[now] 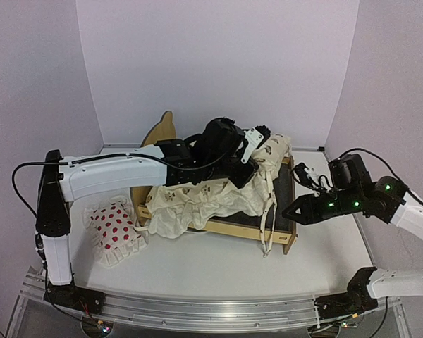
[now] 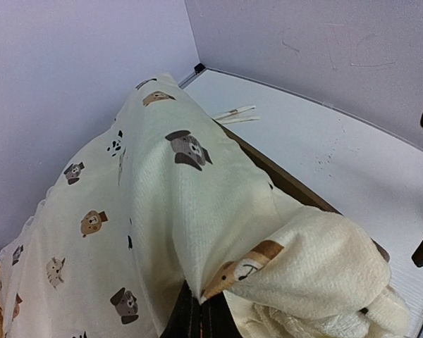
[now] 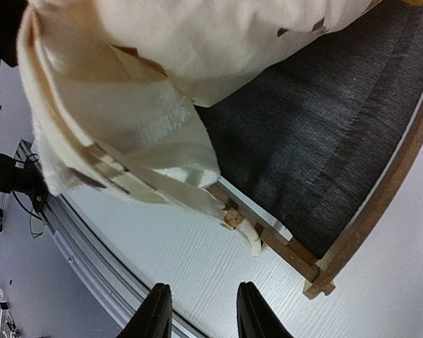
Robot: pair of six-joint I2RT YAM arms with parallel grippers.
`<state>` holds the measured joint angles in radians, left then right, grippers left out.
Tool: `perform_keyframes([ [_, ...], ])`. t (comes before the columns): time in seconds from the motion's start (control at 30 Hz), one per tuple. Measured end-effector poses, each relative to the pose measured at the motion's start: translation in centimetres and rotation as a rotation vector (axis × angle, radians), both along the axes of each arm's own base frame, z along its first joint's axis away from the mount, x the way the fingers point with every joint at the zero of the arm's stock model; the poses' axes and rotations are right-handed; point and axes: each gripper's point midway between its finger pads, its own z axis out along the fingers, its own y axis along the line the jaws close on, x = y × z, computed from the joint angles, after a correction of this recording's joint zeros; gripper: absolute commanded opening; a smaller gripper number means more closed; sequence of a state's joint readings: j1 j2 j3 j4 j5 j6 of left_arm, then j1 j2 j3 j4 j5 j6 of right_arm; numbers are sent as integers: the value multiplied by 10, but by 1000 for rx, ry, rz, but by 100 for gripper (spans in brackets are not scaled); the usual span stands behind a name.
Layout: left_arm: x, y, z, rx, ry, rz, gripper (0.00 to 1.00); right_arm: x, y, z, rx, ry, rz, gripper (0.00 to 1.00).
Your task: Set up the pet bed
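Observation:
The pet bed [image 1: 229,229], a pale plywood frame with a dark grey base [image 1: 286,201], lies across the table's middle. Its headboard [image 1: 162,129] is at the back left. A cream animal-print quilt [image 1: 211,201] is bunched over most of it. My left gripper [image 1: 248,170] is shut on a fold of the quilt [image 2: 162,211] and holds it raised above the bed; the black fingertips [image 2: 187,313] pinch the cloth. My right gripper [image 1: 290,211] hovers off the bed's right end, jaws apart with nothing between them [image 3: 201,308], over the white table near the bed's corner [image 3: 317,282].
A white red-dotted pillow [image 1: 116,229] lies on the table left of the bed. Quilt ties [image 1: 270,232] dangle over the front rail. The metal rail [image 1: 197,310] runs along the near table edge. Walls close in at the back and both sides.

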<state>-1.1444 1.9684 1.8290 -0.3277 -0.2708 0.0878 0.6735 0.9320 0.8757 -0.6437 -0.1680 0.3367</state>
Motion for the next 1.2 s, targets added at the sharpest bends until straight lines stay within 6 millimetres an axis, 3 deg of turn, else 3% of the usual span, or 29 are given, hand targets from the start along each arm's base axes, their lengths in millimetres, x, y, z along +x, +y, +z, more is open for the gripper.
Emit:
perform_keyframes([
  [0.13,4,7,6,-14,-10,17,0,5,10,-6,10,18,20,34],
  [0.4,5,10,-7,4,-4,22,0,21,24,-23,-10,31,35,44],
  [0.57,5,12,-1,-6,-9,24,0,28,31,-33,-18,38,46,43],
  [0.73,6,17,8,-22,-16,31,0,34,35,-39,-25,37,50,37],
  [1.0,8,26,18,-38,-22,40,0,38,35,-53,-42,47,38,2],
  [1.2,9,30,5,-19,-11,46,0,39,34,-52,-41,45,26,0],
])
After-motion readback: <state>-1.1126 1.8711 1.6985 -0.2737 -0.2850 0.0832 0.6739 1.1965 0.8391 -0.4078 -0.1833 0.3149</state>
